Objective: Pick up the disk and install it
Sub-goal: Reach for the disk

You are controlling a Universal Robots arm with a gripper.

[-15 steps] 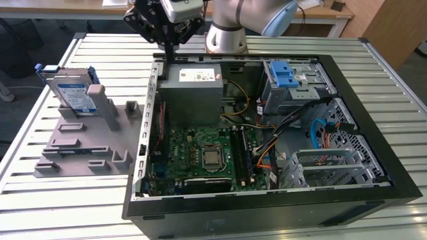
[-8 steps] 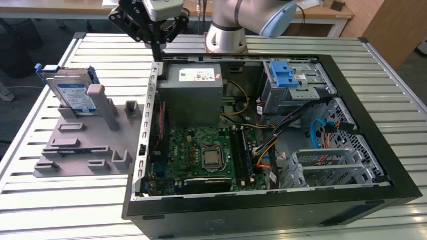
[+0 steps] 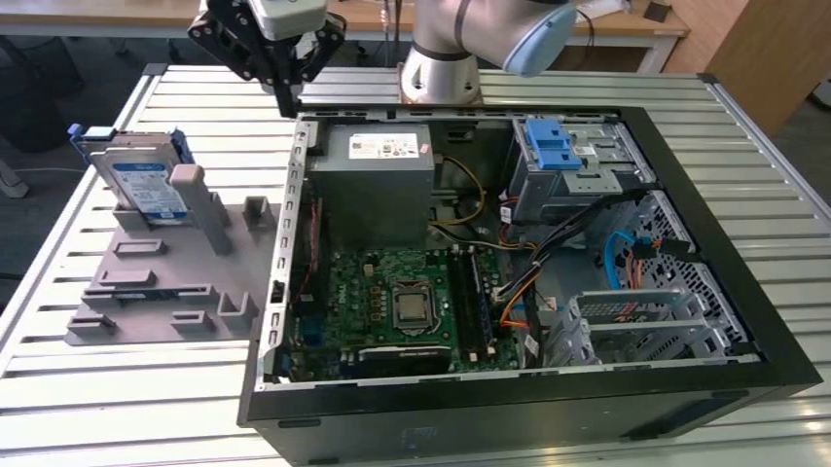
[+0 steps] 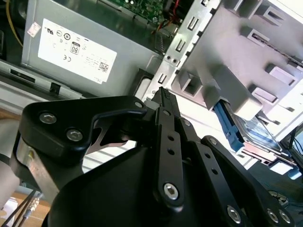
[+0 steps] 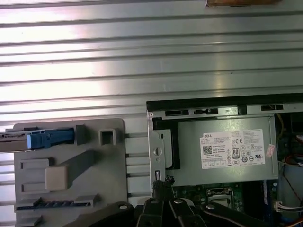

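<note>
Slatted metal table [image 3: 117, 389], open computer case [image 3: 520, 409], and the gripper [image 3: 286, 100] up over the case's back corner, jaws pressed together on nothing!

Lower than the jaws and well off to the exterior view's left, the disk [image 3: 140, 185] stands on edge in a grey holder [image 3: 169, 282], label facing out, long axis seemingly upright and leaning back. A holder post hides its lower corner, and in the first wrist view it's edge-on and cut off.

hand [image 3: 283, 95] near case wall [image 3: 298, 219], bare slatted table [image 3: 195, 92] around grey rack [image 3: 143, 292]
</note>
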